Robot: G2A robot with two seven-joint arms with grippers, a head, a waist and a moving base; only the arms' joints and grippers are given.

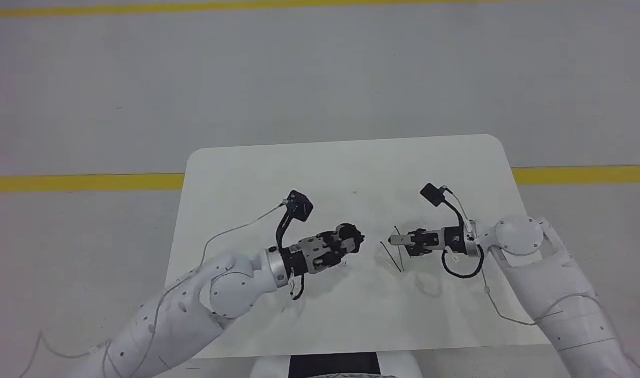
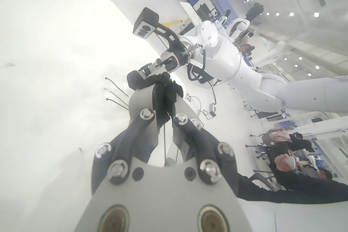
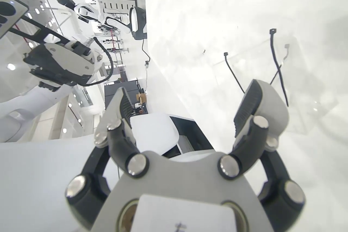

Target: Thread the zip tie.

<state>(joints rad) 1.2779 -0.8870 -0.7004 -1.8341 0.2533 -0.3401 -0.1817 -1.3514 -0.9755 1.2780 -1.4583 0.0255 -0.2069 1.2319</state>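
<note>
My right gripper (image 3: 187, 94) is spread wide, near loose zip ties (image 3: 276, 59) lying mid-frame on the worktop (image 1: 300, 178) in the top view. My left gripper (image 2: 163, 86) is pressed together; can't tell if it's pinching anything.

The thin black plastic zip ties (image 3: 275, 53) lose their tails behind a finger of the right gripper (image 3: 187, 87), are too small to count in the top view, and whether the left gripper (image 2: 160, 86) pinches anything between its pressed-together dark pads cannot be told.
</note>
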